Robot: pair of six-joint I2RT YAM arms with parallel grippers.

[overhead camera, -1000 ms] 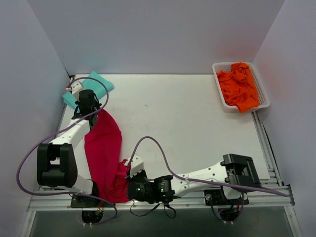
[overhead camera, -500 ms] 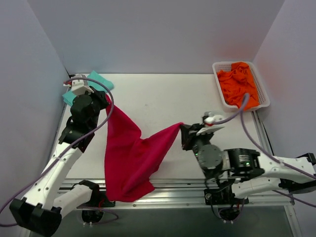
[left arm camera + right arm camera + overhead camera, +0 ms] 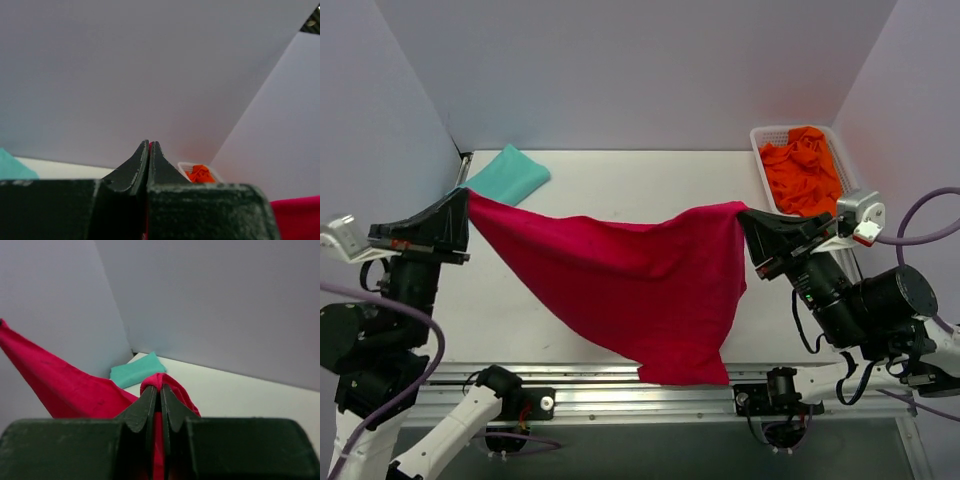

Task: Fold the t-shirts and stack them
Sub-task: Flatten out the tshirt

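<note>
The left gripper (image 3: pixel 463 198) and right gripper (image 3: pixel 746 216), each clamped on one upper corner of the crimson t-shirt (image 3: pixel 630 275), hold it spread left-to-right above the table (image 3: pixel 620 190), its lowest hanging corner nearer the right arm.

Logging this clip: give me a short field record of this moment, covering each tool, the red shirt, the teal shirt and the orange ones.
left tool: shut on one upper corner of the red t-shirt, raised at the left
right tool: shut on the opposite upper corner, raised at the right
red t-shirt: held spread between both tools, top edge sagging, bottom hanging by the near edge of the table
teal t-shirt: folded, far left corner of the table
orange t-shirts: crumpled in the white basket, far right
</note>
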